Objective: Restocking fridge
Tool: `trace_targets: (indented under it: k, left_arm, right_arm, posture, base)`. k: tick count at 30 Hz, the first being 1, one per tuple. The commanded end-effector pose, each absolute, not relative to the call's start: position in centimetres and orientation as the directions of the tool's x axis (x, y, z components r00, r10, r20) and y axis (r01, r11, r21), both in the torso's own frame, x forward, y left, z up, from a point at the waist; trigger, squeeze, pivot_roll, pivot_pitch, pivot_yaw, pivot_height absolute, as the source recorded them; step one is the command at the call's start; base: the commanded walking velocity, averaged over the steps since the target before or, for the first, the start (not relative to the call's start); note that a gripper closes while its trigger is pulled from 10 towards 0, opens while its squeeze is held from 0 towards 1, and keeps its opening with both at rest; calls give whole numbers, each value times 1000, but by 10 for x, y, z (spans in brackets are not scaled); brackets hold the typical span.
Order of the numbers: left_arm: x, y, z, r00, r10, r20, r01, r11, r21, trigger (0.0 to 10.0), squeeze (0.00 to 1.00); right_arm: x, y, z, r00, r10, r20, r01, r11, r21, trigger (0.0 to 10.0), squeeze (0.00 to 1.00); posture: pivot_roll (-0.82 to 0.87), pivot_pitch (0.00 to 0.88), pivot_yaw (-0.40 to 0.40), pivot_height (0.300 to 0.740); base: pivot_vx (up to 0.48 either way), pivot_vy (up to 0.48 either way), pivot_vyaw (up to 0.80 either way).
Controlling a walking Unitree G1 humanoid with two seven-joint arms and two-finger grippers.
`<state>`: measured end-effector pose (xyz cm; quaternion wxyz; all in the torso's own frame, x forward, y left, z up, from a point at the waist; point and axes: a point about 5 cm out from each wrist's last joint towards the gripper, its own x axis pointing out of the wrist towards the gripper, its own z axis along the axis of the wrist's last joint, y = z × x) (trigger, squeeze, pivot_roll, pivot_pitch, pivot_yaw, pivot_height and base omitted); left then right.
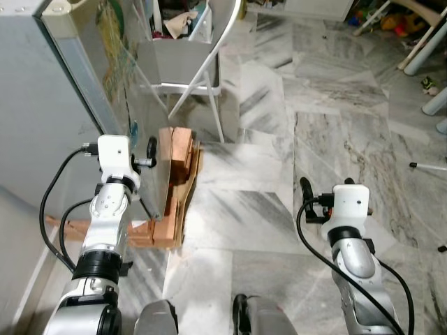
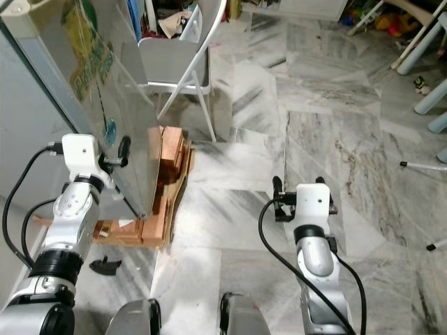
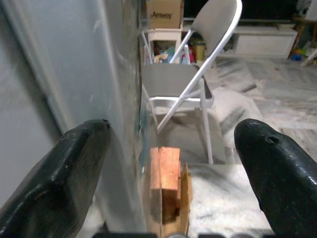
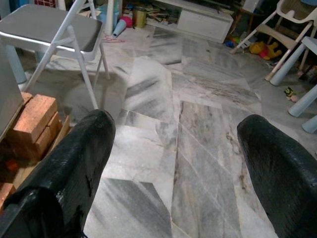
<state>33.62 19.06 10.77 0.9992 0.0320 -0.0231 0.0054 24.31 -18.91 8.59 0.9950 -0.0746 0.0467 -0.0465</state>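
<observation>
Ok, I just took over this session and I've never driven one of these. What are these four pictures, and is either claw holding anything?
You are looking through a humanoid robot's cameras. The two upper pictures come from its head, looking down: silver arms, left arm on the left, right arm on the right. The two lower pictures are wrist cameras, each looking out between that claw's two black fingers.

The left claw is up against the edge of the grey fridge door, its fingers apart with the door edge between them. The right claw hangs open over the marble floor, holding nothing.

By the foot of the door lies a stack of red bricks. Behind it stands a grey folding chair. Toys and clutter sit at the far edge of the room.
</observation>
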Motion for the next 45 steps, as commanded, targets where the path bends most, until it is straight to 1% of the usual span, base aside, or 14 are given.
trace_targets:
  k: [1, 2, 8, 17, 27, 33, 37, 40, 45]
  left_arm:
    - [341, 196, 113, 998, 27, 63, -33, 995, 92, 10000, 0]
    - [346, 202, 118, 996, 56, 68, -62, 995, 82, 10000, 0]
    - [353, 213, 124, 991, 103, 81, -109, 991, 83, 10000, 0]
    - [343, 213, 106, 994, 105, 38, -107, 991, 78, 10000, 0]
    - [358, 212, 120, 992, 111, 56, -115, 992, 59, 10000, 0]
    - [369, 199, 133, 995, 64, 77, -66, 997, 25, 10000, 0]
    - [371, 177, 135, 994, -50, 102, 45, 998, 53, 10000, 0]
    - [372, 172, 136, 991, -75, 107, 69, 996, 61, 10000, 0]
    - [373, 168, 137, 991, -81, 106, 76, 996, 48, 10000, 0]
  right_arm:
    - [241, -192, 89, 991, -104, -81, 90, 982, -164, 10000, 0]
    - [241, -193, 90, 991, -105, -80, 90, 982, -168, 10000, 0]
    - [238, -194, 90, 991, -106, -82, 91, 980, -175, 10000, 0]
    - [238, -193, 90, 991, -105, -83, 89, 980, -176, 10000, 0]
    - [242, -190, 94, 993, -100, -70, 87, 982, -166, 10000, 0]
    - [241, -188, 93, 993, -95, -68, 82, 982, -168, 10000, 0]
    - [240, -190, 90, 991, -104, -80, 89, 982, -169, 10000, 0]
    - [241, -190, 89, 991, -105, -82, 90, 982, -169, 10000, 0]
    - [241, -188, 88, 991, -103, -85, 88, 982, -165, 10000, 0]
  posture:
    - [-66, 171, -54, 740]
    - [-70, 170, -53, 740]
    - [-77, 166, -46, 740]
    - [-71, 162, -45, 740]
    - [-69, 152, -41, 740]
    - [-72, 152, -36, 740]
    - [-67, 151, -32, 740]
    - [-67, 151, -30, 740]
    - [-68, 149, -27, 740]
  base:
    - [0, 0, 0]
    - [0, 0, 0]
    - [0, 0, 0]
    - [0, 0, 0]
    - [0, 0, 0]
    - [0, 0, 0]
    - [0, 0, 0]
    - [0, 0, 0]
    - [0, 0, 0]
